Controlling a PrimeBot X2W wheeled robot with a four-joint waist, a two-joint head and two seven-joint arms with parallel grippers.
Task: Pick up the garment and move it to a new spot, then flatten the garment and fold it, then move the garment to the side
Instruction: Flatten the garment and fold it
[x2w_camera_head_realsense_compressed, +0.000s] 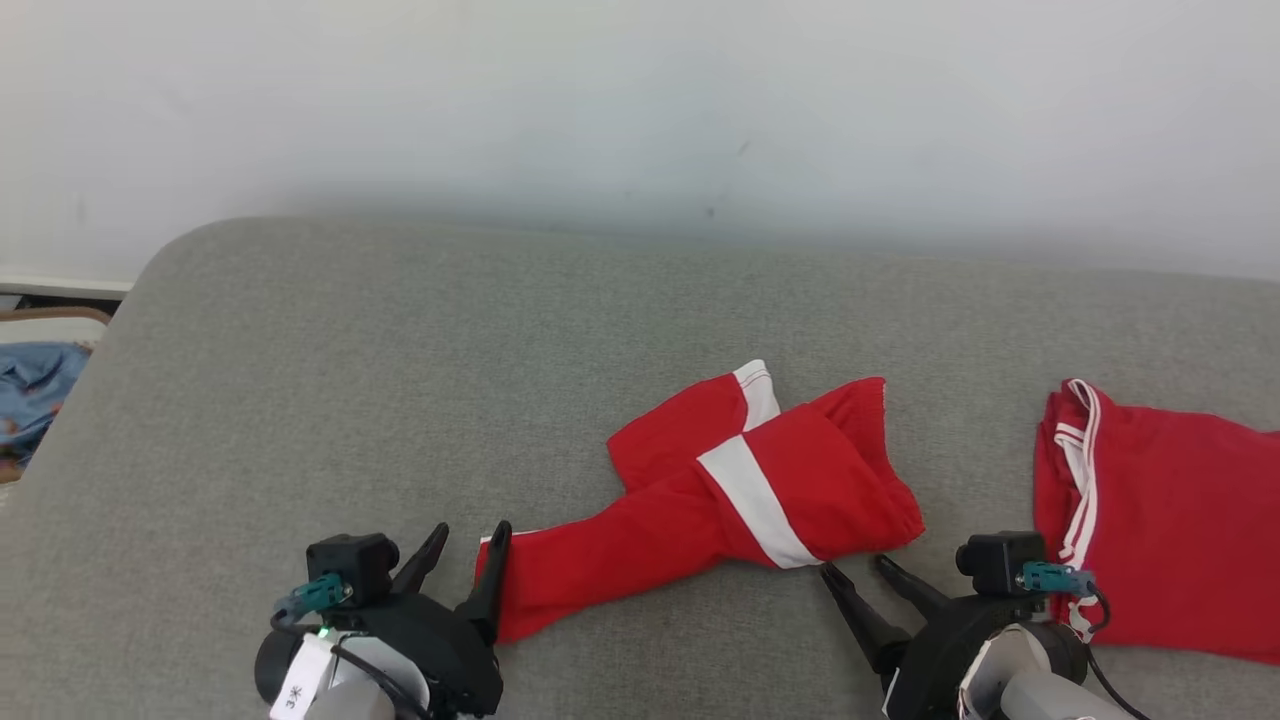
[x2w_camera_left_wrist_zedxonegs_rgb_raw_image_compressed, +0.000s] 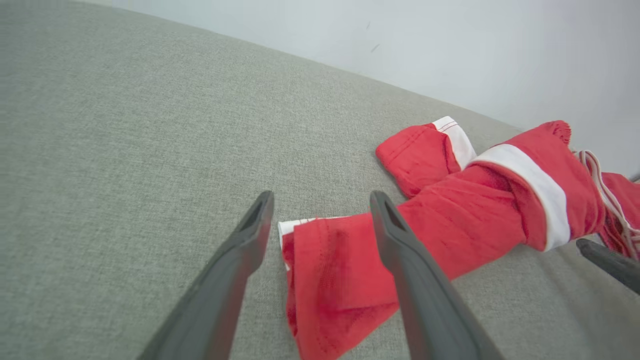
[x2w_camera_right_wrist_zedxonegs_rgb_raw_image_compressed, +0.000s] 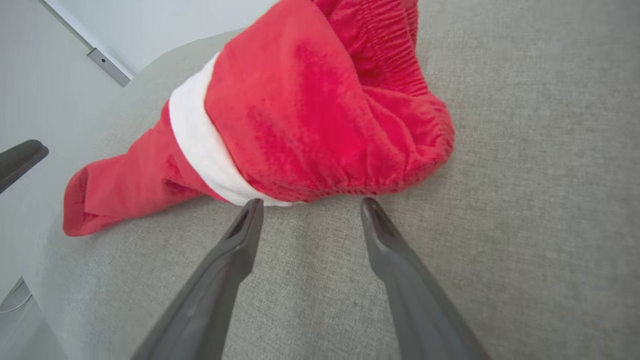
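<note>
Red white-banded garment lies crumpled, left claw and right claw released.

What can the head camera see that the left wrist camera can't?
Head camera's extras: blue cloth beyond the grey fabric surface's left edge, plus the camera-topped backs of the left hand and right hand. Left wrist camera's extra: up close, the red garment's leg end lying between the left hand's open fingers. Both: that red garment, a second red garment, the surface, the pale wall.
</note>
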